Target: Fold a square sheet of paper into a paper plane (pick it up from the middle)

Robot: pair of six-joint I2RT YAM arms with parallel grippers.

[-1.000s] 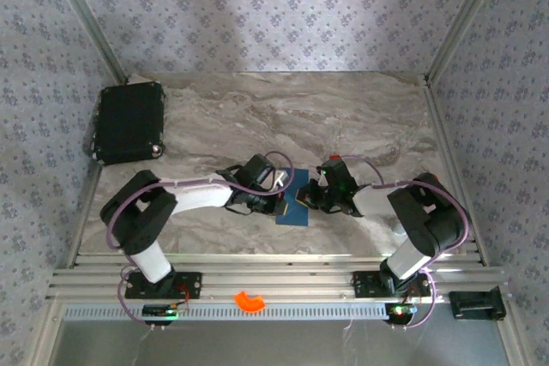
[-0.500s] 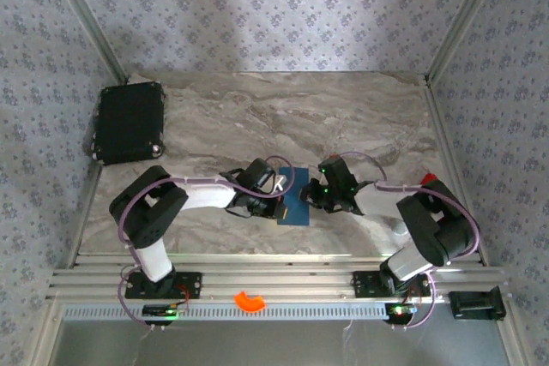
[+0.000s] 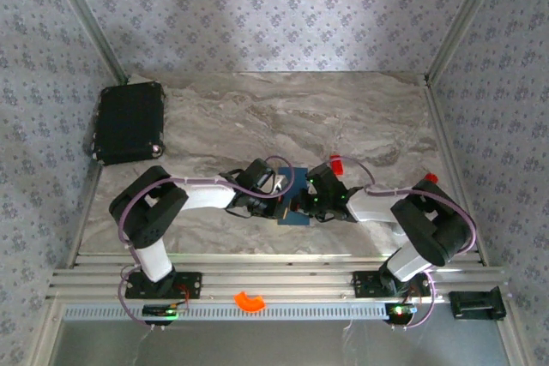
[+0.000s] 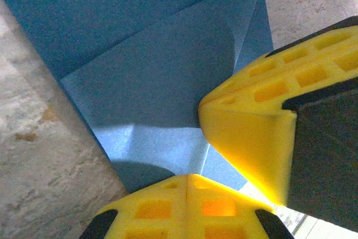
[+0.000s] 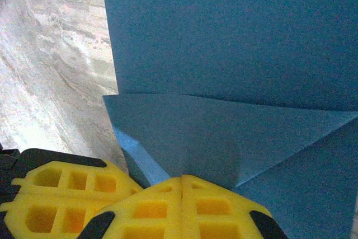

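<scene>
The square sheet of paper (image 3: 298, 181) is dark blue and lies partly folded on the marble table near the front middle. In the left wrist view the paper (image 4: 151, 76) shows creased triangular flaps. My left gripper (image 4: 187, 175) is shut, its tips resting on the sheet's near edge. The right gripper's yellow fingers (image 4: 246, 132) press the sheet just beside it. In the right wrist view my right gripper (image 5: 182, 177) is shut too, tips down on a folded flap of the paper (image 5: 235, 54). From above, the left gripper (image 3: 278, 204) and right gripper (image 3: 299, 207) meet over the sheet.
A black case (image 3: 129, 122) lies at the table's far left. A small red block (image 3: 336, 163) sits just behind the right wrist. An orange curved piece (image 3: 250, 301) rests on the front rail. Patterned walls and metal posts enclose the table (image 3: 343, 117).
My right gripper has slid left onto the paper, ending close beside the left gripper. The left gripper has barely moved. The red block now shows behind the right wrist.
</scene>
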